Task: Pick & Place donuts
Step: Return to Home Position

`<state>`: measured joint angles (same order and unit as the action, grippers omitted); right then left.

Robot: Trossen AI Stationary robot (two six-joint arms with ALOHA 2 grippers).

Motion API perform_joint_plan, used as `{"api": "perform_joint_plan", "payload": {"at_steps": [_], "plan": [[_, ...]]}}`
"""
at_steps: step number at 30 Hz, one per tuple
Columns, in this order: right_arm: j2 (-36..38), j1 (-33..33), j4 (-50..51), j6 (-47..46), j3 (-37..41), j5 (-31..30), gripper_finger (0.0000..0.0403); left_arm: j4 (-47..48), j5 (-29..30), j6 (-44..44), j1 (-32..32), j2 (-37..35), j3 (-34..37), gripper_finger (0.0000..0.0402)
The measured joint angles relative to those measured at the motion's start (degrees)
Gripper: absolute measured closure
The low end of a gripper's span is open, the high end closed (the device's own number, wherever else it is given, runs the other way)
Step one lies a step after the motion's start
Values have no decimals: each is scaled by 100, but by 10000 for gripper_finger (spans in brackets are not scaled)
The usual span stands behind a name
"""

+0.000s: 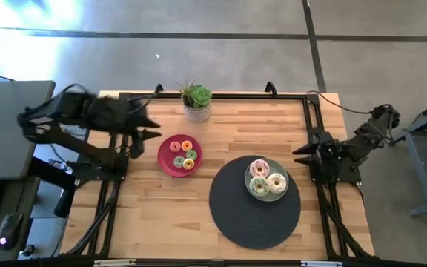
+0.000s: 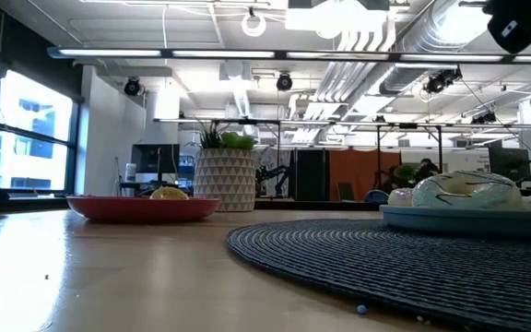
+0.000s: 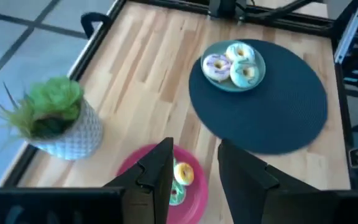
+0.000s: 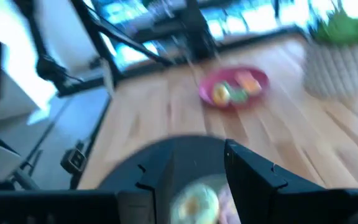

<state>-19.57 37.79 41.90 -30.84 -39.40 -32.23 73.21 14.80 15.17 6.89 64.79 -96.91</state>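
Several tiny donuts (image 1: 184, 154), orange, red, green and yellow, lie on the round magenta plate (image 1: 166, 165). The three larger frosted donuts (image 1: 266, 178) lie on the grey-green plate (image 1: 284, 194), which rests on a round black mat (image 1: 236, 215). My left gripper (image 1: 156, 127) hovers open just off the magenta plate's left side; in its wrist view the gripper (image 3: 195, 180) shows the yellow donut (image 3: 184, 173) and the green donut (image 3: 176, 194) between its fingers. My right gripper (image 1: 299, 154) is open, to the right of the grey-green plate and apart from it; a larger donut (image 4: 194, 202) shows blurred below it.
A potted green plant (image 1: 196, 101) in a white pot stands near the table's far edge, just beyond the magenta plate. Black rails (image 1: 221, 95) frame the table's left, right and far sides. Bare wood (image 1: 154, 215) lies near the table's near-left corner.
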Motion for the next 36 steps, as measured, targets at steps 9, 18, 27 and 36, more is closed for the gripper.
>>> {"api": "perform_joint_plan", "payload": {"at_steps": [9,18,27,36], "plan": [[747,21,-2362,1900,1489,127,274,-4003,-833,-419,141,-3194,4795,282],[887,-238,-4298,3660,2684,1438,274,-6834,-1269,-1437,138,-4683,7439,282],[903,-1756,-4223,3940,2706,2483,274,-7247,-693,-1533,134,-4939,7708,282],[909,-3203,-3876,3684,2711,4142,274,-7302,-497,-1795,134,-5049,7710,282]]}}
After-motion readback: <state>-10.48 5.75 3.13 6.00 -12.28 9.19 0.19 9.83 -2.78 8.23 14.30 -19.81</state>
